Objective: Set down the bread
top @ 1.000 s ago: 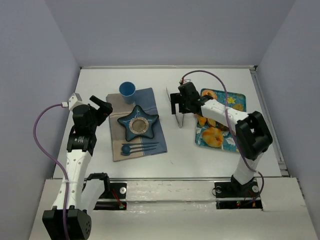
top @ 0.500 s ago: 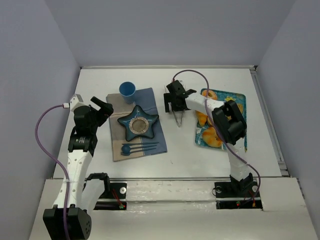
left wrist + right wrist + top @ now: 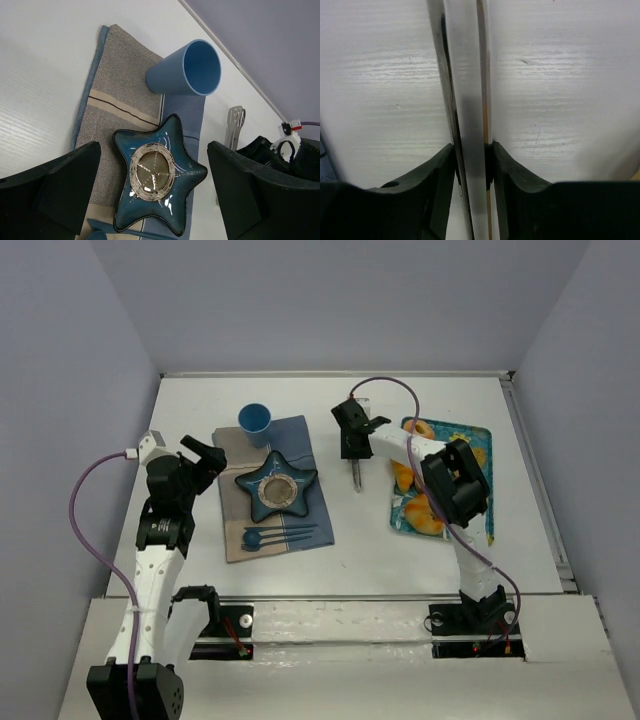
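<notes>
right claw (image 3: 352,448) is pressed together on the tongs (image 3: 356,472), both metal arms squeezed flat between its fingers (image 3: 440,175); in the right wrist view the steel strip runs straight out from the pads with white bench (image 3: 560,100) on either side of it. the length of tongs sticking out of the claw points toward the arm bases; can't tell whether it rests on the bench or is just off it. bread (image 3: 403,480) is on the patterned tray (image 3: 462,432), just to the right of that claw and a bit nearer the bases, apart from the tongs; the right forearm crosses over the tray and hides part of the bread. same tray also carries a ring donut (image 3: 420,428) on the far side of the bread and a round bun (image 3: 428,515) on the near side. left claw (image 3: 205,455) is spread wide, fingers (image 3: 65,175) well apart, held at the left edge of the cloth (image 3: 300,435). straight ahead of the left claw, framed between its fingers, is the blue star plate (image 3: 197,172) sitting on the cloth, with a pale round centre; beyond the plate a blue cup (image 3: 187,70) stands upright at the cloth's far end. blue fork and spoon (image 3: 280,533) lie on the cloth on the near side of the plate. the tongs also show at the right of the left wrist view, past the plate, with the dark right claw beside them. star plate sits between the two claws; the tray is on the opposite side of the right claw from it
</notes>
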Controlling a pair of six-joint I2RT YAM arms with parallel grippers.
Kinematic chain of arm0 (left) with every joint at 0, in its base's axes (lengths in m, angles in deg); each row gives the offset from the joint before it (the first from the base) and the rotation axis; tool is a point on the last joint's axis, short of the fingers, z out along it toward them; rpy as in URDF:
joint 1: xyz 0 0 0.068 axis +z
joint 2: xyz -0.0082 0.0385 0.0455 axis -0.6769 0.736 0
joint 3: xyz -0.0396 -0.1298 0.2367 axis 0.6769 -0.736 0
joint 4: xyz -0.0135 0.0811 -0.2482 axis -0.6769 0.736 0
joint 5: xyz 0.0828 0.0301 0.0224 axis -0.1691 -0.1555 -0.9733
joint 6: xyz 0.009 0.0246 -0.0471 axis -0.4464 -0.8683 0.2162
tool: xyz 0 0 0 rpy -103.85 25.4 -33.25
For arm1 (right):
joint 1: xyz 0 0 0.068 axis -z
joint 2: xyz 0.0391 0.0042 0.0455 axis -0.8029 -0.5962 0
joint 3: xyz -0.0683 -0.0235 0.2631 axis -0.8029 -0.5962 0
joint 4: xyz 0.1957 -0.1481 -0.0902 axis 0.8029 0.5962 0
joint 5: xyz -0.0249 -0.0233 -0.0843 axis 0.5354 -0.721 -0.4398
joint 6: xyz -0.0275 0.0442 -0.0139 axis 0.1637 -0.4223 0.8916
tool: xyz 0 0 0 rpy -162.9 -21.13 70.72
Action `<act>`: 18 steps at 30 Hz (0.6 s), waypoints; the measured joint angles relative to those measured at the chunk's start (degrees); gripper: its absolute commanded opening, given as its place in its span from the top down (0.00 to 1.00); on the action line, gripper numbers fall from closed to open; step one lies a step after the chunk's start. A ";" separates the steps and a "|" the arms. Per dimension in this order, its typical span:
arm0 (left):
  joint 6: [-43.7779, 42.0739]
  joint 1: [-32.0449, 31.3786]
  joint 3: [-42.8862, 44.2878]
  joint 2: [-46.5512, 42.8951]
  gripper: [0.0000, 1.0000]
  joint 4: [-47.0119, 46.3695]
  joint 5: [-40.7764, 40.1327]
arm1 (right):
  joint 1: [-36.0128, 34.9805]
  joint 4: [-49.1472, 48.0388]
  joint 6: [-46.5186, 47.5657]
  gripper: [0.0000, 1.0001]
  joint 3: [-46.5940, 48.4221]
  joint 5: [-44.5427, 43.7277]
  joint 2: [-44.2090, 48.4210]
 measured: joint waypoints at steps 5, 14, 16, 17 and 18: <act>0.02 0.00 -0.44 -1.97 0.01 -0.09 0.00 | -0.04 -0.04 1.11 0.73 -7.58 1.36 6.27; 0.04 0.00 -0.68 -2.51 0.01 -0.11 0.00 | -0.04 0.42 2.73 0.69 -26.62 3.58 47.15; 0.04 -0.02 -0.68 -2.47 0.01 -0.11 0.37 | -0.04 1.49 1.86 0.67 -29.70 3.52 55.12; 0.04 -0.02 -0.68 -2.40 0.01 -0.13 0.63 | -0.04 2.62 1.31 0.67 -30.58 3.32 57.37; 0.04 -0.02 -0.68 -2.40 0.01 -0.13 0.72 | -0.04 5.49 0.37 0.64 -31.47 2.80 60.74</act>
